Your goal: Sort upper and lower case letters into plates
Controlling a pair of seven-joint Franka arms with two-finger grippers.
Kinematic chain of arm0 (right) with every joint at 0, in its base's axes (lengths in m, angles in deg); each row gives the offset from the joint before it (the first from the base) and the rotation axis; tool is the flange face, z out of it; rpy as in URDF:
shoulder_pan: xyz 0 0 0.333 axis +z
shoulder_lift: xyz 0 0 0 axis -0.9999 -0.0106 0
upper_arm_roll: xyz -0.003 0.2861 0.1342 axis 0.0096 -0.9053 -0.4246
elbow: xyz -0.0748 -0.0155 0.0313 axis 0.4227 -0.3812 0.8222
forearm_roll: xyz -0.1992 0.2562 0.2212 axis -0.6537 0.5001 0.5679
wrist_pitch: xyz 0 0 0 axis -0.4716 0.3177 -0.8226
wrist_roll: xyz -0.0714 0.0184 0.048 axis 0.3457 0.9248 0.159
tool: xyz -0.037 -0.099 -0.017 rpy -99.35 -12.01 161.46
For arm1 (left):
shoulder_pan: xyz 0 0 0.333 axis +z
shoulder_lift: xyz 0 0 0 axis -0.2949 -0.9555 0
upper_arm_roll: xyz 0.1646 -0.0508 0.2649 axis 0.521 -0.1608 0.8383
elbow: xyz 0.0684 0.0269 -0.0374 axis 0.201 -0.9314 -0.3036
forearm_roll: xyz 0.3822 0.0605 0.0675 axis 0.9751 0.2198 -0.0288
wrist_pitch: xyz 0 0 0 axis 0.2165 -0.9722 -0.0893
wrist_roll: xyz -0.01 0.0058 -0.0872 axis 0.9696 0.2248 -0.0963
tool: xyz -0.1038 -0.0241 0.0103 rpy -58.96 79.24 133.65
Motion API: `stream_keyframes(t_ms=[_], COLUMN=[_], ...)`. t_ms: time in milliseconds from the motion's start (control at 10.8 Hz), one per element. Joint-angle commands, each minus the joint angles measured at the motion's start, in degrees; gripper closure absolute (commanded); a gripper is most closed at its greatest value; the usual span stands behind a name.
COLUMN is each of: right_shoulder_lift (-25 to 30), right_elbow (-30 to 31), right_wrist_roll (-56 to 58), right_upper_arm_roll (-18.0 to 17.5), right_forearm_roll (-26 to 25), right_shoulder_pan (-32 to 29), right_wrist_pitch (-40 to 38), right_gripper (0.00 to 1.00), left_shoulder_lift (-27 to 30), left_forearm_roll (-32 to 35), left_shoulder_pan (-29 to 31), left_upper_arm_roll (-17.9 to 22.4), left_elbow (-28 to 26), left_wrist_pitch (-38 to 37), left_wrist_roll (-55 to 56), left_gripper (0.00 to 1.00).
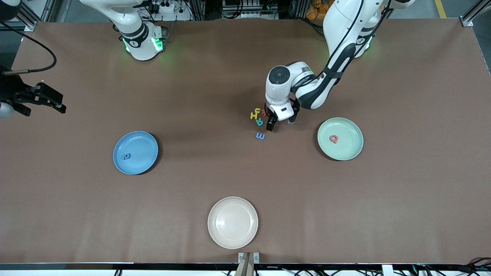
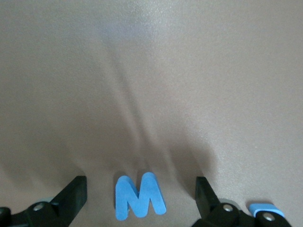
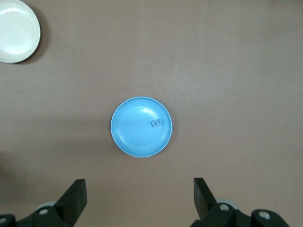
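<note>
My left gripper hangs low over the middle of the table, open. In the left wrist view a blue letter M lies flat on the table between the spread fingers, touched by neither. Another blue letter lies just nearer the camera than a teal letter, a yellow H and a red letter. The blue plate holds one blue letter. The mint plate holds a pinkish-red letter. My right gripper moves, open and high, off to the side of the blue plate.
A cream-white plate sits close to the table's front edge, nearest the camera, and shows in the right wrist view as the cream plate. The right arm's hand juts in at the right arm's end of the table.
</note>
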Motion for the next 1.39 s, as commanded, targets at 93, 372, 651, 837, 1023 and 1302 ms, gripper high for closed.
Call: stream_keyframes(t_ms=[93,372,651,837,1023,1302], right_shoulder_lift=[0.2,0.8,1.4,1.4,1.3,1.4], right_elbow=[-3.9,-4.1,-3.8,-3.3,-2.6,-0.4], right_wrist_roll=[-3.8,-3.3,-3.2,-3.2,-2.6,-2.5], right_upper_arm_roll=[-0.1,1.1,1.4,1.8,1.8,1.8], right_forearm_roll=[0.9,0.9,1.0,1.1,1.4,1.4], right_shoulder_pan=[0.4,0.4,0.3,0.4,1.4,2.1], right_wrist_pitch=[-4.9,-5.6,-6.0,-6.2,-6.0,-4.6], right_gripper=[0.00,0.00,0.00,0.00,0.00,0.00], left_shoulder_lift=[0.4,0.4,0.1,0.1,0.1,0.1], left_forearm_roll=[2.1,1.7,1.3,1.4,1.4,1.7], left_shoulder_pan=[0.5,0.6,0.5,0.5,0.5,0.6], left_upper_arm_roll=[0.2,0.2,0.2,0.2,0.2,0.2], left_elbow=[-1.3,-0.5,0.3,0.3,0.3,0.3], left_wrist_pitch=[0.4,0.3,0.2,0.1,0.1,-0.3], left_wrist_roll=[1.8,2.1,2.0,1.8,1.5,0.4], left_gripper=[0.02,0.13,0.40,0.55,0.65,0.81])
